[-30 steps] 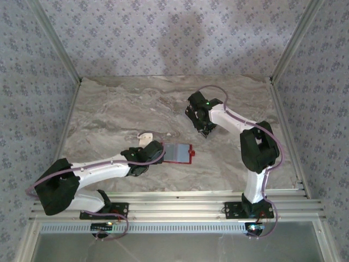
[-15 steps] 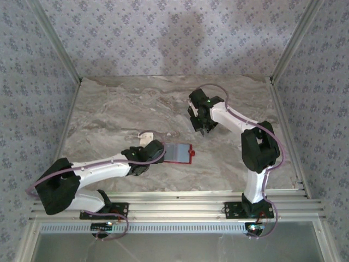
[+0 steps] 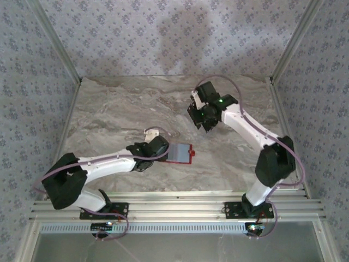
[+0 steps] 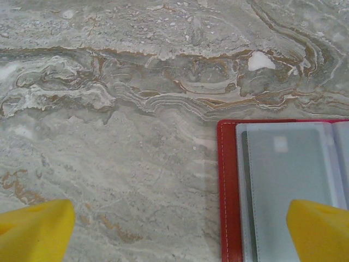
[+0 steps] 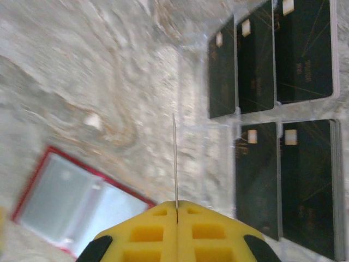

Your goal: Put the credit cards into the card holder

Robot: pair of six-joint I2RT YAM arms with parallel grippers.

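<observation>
Right gripper [image 5: 176,205] clamps thin black rectangular card [image 5: 175,158] edge-on; open red leather wallet [image 3: 180,154] lies at its 7 o'clock. Left gripper [image 4: 179,232] stands agape over the wallet.

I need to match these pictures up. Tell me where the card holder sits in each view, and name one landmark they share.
Top external: card holder near the table's middle.
Left wrist: card holder lower right, cut off by the frame.
Right wrist: card holder lower left, left of the credit card pinched edge-on in the right gripper.
Shared landmark: the brown-veined marble tabletop beneath it.
</observation>
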